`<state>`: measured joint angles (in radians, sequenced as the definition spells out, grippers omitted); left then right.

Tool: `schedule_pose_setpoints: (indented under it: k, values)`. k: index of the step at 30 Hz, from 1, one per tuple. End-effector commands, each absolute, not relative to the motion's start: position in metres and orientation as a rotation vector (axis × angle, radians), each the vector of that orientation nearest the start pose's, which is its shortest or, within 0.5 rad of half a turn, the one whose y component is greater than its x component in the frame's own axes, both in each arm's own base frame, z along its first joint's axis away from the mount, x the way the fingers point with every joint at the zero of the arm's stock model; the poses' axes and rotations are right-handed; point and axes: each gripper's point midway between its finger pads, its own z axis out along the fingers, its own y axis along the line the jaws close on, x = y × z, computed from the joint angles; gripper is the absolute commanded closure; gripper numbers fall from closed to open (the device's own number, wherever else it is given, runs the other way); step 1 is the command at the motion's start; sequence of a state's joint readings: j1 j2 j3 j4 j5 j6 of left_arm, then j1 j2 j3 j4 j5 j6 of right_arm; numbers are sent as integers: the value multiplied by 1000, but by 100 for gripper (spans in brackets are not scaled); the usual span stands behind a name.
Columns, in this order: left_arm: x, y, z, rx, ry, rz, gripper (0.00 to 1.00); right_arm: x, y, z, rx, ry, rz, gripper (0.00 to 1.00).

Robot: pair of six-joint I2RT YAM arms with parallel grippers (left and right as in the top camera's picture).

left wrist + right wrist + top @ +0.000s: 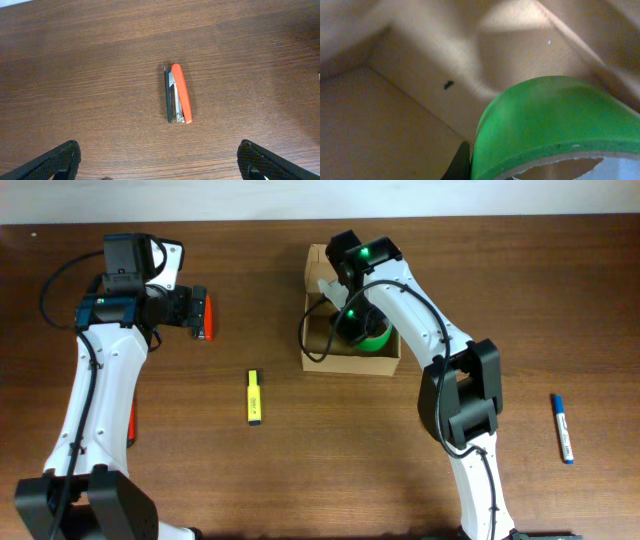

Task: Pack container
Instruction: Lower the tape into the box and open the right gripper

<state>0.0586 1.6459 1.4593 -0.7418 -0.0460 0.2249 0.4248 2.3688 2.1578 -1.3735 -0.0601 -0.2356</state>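
At far centre of worktop (300,480): cardboard box (340,364), open. Right tool (350,322) inside it, pinching green tape roll (376,338). Placing step, by judgement; next calls for release, then a straight lift. Left tool (165,161) spread over orange stapler (178,93), left.

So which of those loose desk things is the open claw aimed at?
The orange stapler, centred before the left claw; the yellow highlighter and blue marker lie well away.

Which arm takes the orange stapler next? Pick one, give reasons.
Left. The left gripper hovers open directly over the stapler; the right gripper is inside the container, shut on the green tape roll.
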Motion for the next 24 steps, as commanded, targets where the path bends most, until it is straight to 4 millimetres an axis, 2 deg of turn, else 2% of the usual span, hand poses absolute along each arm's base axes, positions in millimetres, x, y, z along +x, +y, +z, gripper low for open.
schedule_pose_setpoints:
  k: [1,11,24]
  values:
    - [442,37,197,202,2492,194,0,416,187,57,-988,3004,60,96]
    - [442,37,197,201,2492,194,0,425,177,55,-939,3000,64,96]
    - [442,37,197,201,2492,194,0,425,183,41,-946,3015,109,96]
